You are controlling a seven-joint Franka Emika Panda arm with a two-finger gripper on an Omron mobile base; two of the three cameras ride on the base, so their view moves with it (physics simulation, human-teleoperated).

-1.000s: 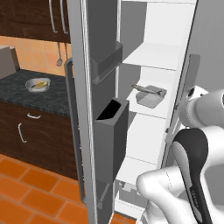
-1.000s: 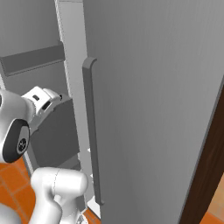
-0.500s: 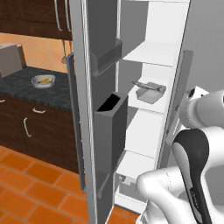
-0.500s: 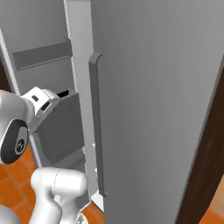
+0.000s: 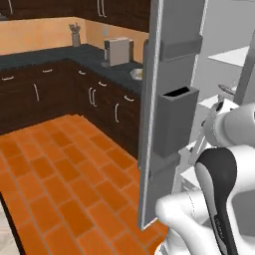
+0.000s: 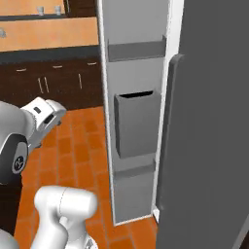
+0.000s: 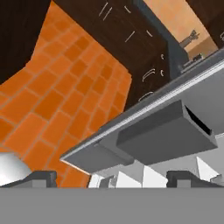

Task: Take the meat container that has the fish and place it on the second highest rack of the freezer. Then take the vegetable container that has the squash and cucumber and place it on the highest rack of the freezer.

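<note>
The freezer (image 5: pixel 226 30) stands open at the right, with white shelves (image 5: pixel 233 54) inside. Its grey door (image 5: pixel 172 124) with boxy bins cuts through the middle of the left base view. On a lower shelf a grey tip (image 5: pixel 227 90) of something peeks past the door edge; what it is cannot be told. A small bowl with yellowish contents (image 5: pixel 136 73) sits on the dark counter, half hidden by the door. My gripper (image 7: pixel 114 179) is open and holds nothing, facing a door bin (image 7: pixel 166 131) from above.
Dark wood cabinets (image 5: pixel 60 94) line the left and back walls under a dark counter. A coffee machine (image 5: pixel 118 51) stands on that counter. Orange tiled floor (image 5: pixel 64 174) spreads to the left. A second grey door with a long handle (image 6: pixel 168 136) stands close at the right.
Both base views have swung left, so the camera moved: the freezer interior slid to the right edge and the kitchen floor and cabinets came in. The gripper stays open.
</note>
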